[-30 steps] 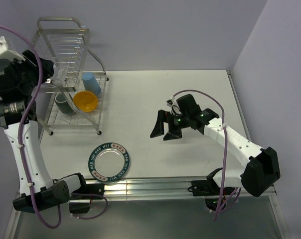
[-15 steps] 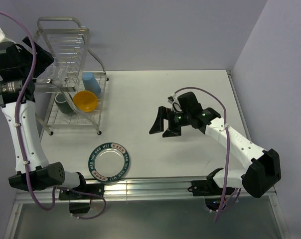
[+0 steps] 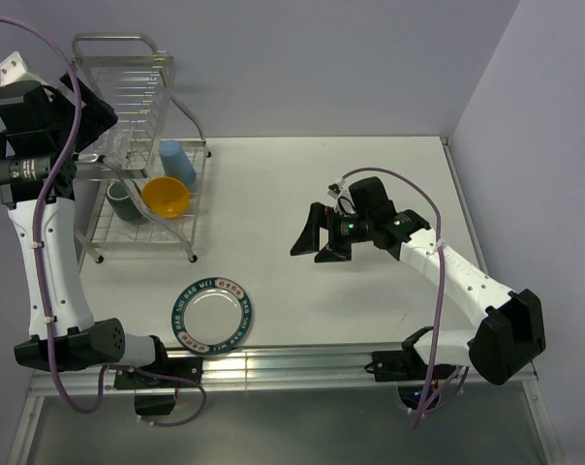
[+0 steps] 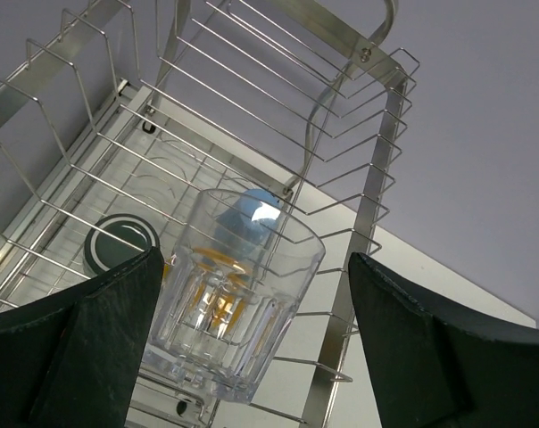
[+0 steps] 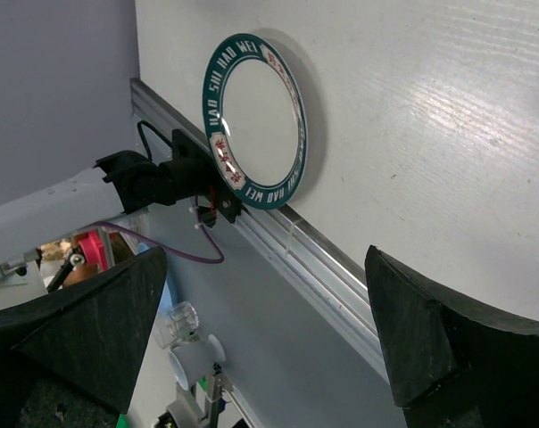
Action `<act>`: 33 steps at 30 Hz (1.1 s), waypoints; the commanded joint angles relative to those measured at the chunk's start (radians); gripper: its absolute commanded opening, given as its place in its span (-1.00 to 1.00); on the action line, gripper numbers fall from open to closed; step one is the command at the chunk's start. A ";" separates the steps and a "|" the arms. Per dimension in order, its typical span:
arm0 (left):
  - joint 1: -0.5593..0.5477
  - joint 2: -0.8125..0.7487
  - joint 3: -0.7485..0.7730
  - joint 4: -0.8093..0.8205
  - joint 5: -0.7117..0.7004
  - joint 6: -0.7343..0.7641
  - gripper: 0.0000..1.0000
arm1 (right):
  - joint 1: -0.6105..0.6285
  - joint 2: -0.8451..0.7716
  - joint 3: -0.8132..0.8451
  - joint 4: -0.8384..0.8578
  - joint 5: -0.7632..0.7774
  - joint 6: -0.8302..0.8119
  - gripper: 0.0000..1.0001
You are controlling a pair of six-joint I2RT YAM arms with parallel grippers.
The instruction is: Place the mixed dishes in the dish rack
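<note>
Top external: plate [image 3: 212,315] flat on table [image 3: 370,174] by the near edge, the last piece outside the rack [image 3: 138,126]; it lay left of and nearward from the right gripper [image 3: 321,238], which looked the closer tool. Left wrist: left gripper [image 4: 256,263] spread wide at the rack's upper tier, holding nothing, glass [image 4: 234,312] upright on the wires between its jaws. Right wrist: right gripper wide and empty, plate ahead, face up.
</note>
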 commanded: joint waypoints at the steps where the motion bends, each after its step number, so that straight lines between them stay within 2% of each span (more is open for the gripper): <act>1: -0.026 -0.010 -0.010 -0.130 -0.080 0.021 0.82 | -0.015 0.008 -0.013 0.083 -0.031 0.014 0.99; 9: -0.077 0.043 -0.030 -0.165 -0.093 0.070 0.69 | -0.043 -0.006 -0.070 0.155 -0.060 0.040 0.99; 16: -0.146 0.090 -0.036 -0.188 -0.199 0.130 0.70 | -0.095 -0.029 -0.087 0.158 -0.076 0.034 0.99; 27: -0.153 0.194 0.040 -0.241 -0.383 0.104 0.75 | -0.150 -0.057 -0.087 0.144 -0.091 0.027 0.99; 33: -0.130 0.226 0.076 -0.247 -0.394 0.074 0.77 | -0.154 -0.049 -0.084 0.150 -0.089 0.027 0.99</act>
